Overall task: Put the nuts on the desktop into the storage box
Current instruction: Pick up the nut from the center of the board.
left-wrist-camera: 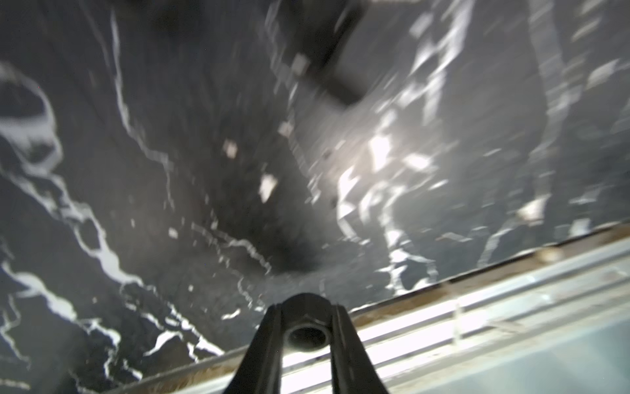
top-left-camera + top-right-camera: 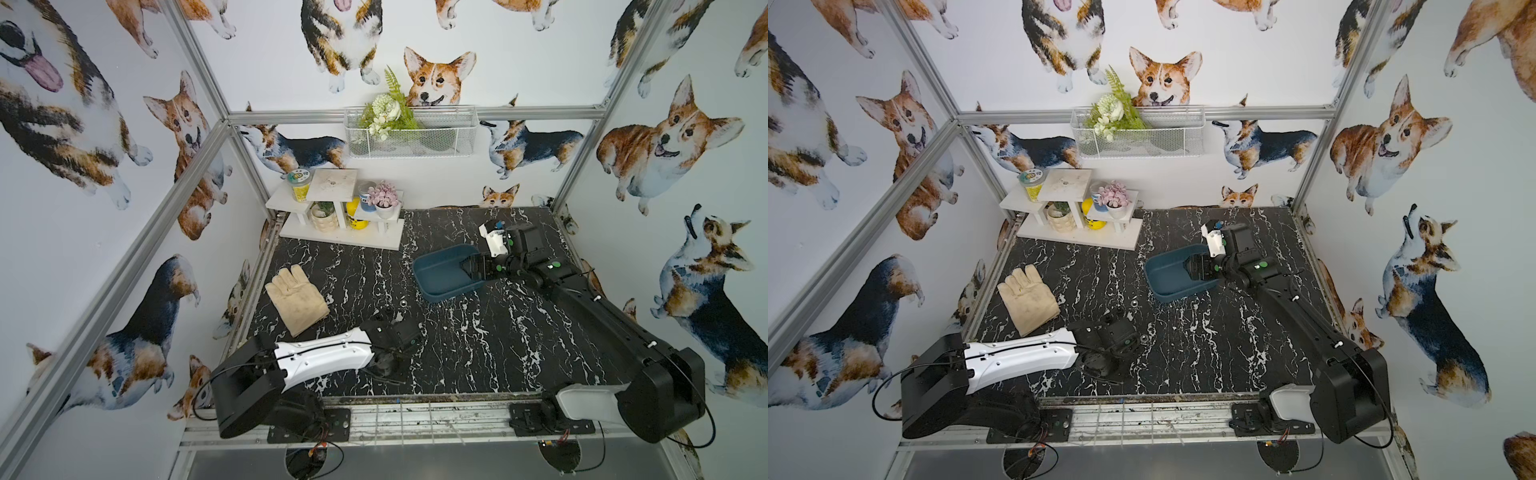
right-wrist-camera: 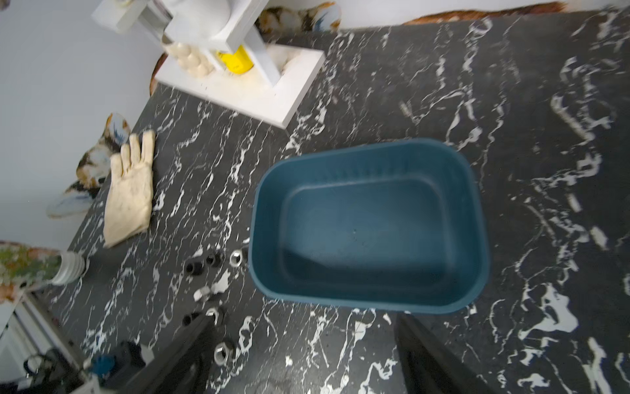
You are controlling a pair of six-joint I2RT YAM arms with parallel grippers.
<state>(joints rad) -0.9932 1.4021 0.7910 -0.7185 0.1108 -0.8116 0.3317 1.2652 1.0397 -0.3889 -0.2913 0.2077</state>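
Dark nut (image 1: 308, 332) pinched between left gripper (image 1: 306, 317) fingers, over desktop (image 1: 136, 170). Right gripper (image 2: 478, 268) jaws spread wide, empty, above box (image 3: 368, 221); no nuts seen inside. Other nuts (image 3: 211, 259) loose on desktop beside box. Risks: tip-only pinch, nut slips, rolls off; arms clash over box

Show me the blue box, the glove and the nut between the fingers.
Blue box (image 3: 368, 232): right wrist view, bare floor.
Glove (image 2: 297, 301): in a top view, palm.
Nut (image 1: 306, 308): left wrist view, outer face.
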